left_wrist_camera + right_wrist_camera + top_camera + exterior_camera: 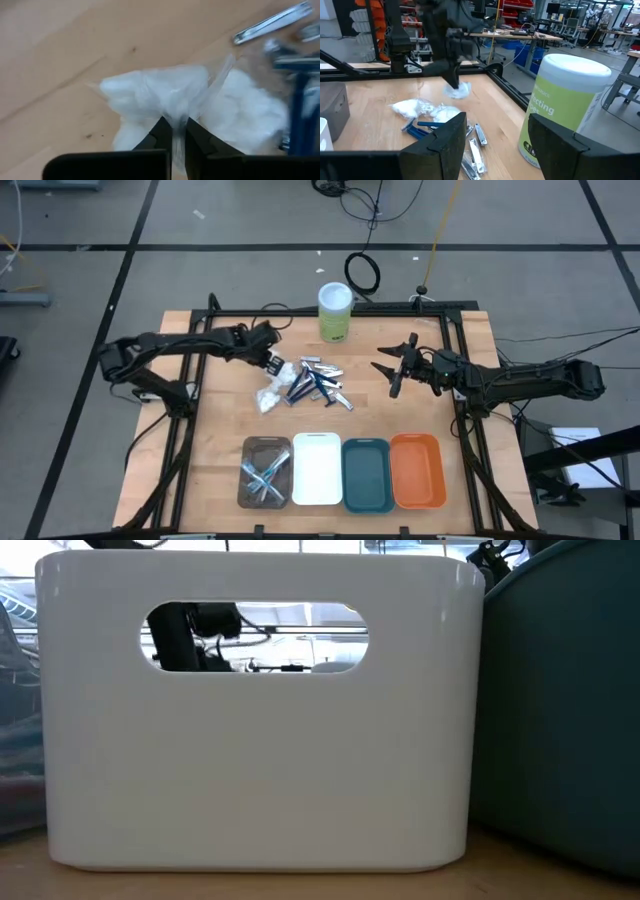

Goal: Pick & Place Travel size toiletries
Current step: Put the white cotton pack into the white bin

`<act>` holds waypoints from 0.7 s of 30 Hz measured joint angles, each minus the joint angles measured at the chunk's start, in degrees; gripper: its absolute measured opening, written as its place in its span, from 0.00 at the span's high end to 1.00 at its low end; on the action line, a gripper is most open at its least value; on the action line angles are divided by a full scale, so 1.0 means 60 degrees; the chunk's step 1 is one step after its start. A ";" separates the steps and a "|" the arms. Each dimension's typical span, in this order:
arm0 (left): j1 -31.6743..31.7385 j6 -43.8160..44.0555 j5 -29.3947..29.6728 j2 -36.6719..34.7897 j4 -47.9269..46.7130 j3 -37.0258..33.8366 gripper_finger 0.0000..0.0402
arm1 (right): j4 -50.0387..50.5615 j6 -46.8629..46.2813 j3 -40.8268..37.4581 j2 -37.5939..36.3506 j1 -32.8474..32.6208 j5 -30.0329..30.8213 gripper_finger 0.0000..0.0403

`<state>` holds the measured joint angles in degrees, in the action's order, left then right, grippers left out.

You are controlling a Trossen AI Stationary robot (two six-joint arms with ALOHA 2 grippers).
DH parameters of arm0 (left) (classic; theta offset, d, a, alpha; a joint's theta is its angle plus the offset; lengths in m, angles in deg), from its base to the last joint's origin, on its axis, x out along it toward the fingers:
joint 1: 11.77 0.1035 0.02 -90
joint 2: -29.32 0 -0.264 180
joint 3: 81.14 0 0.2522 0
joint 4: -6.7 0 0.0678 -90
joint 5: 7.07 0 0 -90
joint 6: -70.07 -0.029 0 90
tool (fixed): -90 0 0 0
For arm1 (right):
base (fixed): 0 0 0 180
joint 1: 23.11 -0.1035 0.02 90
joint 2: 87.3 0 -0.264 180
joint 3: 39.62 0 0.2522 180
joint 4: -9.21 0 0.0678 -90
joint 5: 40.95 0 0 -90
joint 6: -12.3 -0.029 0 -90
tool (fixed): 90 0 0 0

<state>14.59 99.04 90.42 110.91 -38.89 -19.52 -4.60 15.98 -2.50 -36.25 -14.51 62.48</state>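
The toiletries lie in a heap (310, 385) mid-table: white wads in clear wrap (410, 106), dark blue razors (422, 129) and silver nail clippers (480, 135). My left gripper (272, 364) is over the heap's left end, shut on one wrapped white wad (457, 90). My right gripper (395, 370) hovers open to the right of the heap, touching nothing; in its wrist view (496, 125) it faces the heap. More silver tools and toothbrushes (263, 475) lie in the brown tray (249, 448). The low view shows none of the items. My left gripper pinches the wad's clear wrap (176, 119) between its two fingers (162, 131), at a gathered bit of film on top of the white filling. It comes from above, slanting down. The wad hangs just below the fingertips, lifted off the wood in the right wrist view.
A tall green-and-white canister (335, 310) stands behind the heap. Four trays sit in a row along the near edge: brown, white (317, 469), teal (367, 473), orange (415, 470). The white tray's wall (250, 770) fills the low view. Bare wood lies between heap and trays.
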 joint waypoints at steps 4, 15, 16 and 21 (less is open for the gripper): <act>-0.0443 0.0019 -0.0373 -0.1103 0.0056 0.0000 0.99 | 0.0013 0.0000 0.0000 -0.0002 0.0000 0.0000 0.50; -0.3252 0.0680 -0.1067 -0.3422 0.1694 0.0005 0.98 | 0.0010 -0.0001 0.0000 0.0000 0.0000 0.0001 0.50; -0.3555 0.0658 -0.1071 -0.3492 0.1940 -0.0004 0.98 | 0.0012 -0.0001 0.0000 0.0000 0.0000 0.0004 0.50; -0.4911 0.0256 -0.1444 -0.3496 0.3215 0.0000 0.99 | 0.0007 0.0000 0.0000 0.0000 0.0002 0.0004 0.50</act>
<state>-14.88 100.58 81.76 89.93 -19.60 -19.52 -4.55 15.98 -2.50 -36.25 -14.50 62.50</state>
